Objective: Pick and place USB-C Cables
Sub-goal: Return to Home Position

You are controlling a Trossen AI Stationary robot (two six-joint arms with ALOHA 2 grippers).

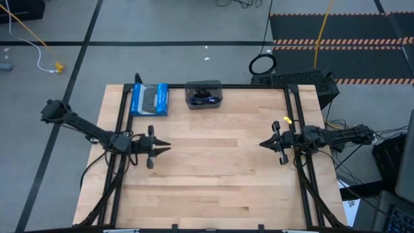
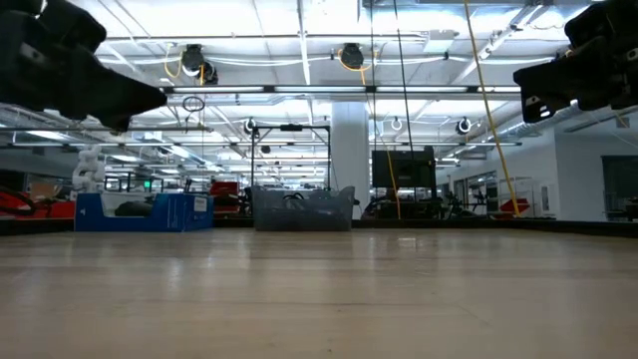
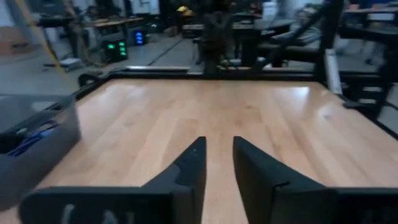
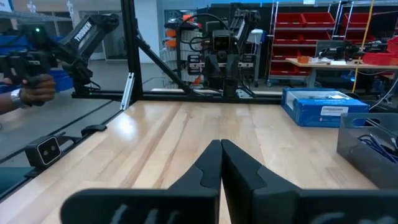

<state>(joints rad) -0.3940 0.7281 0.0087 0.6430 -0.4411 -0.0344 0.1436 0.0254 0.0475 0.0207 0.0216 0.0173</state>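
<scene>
Black bin (image 1: 188,90) holds the USB-C cables (image 1: 204,98), well apart from both claws. Left claw (image 1: 168,147) is slightly spread and right claw (image 1: 261,144) pressed together, both hovering over the tabletop (image 1: 213,181).

cables (image 1: 203,98) in bin (image 1: 188,90) | box (image 1: 149,99) left of bin | both at table (image 1: 213,175) far edge

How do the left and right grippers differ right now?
The left gripper has its fingers slightly apart; the right gripper has its fingers closed together. The left gripper is over the left side of the table, pointing right; the right gripper is over the right side, pointing left. Both are empty and face each other. The USB-C Cables lie in the bin.
</scene>
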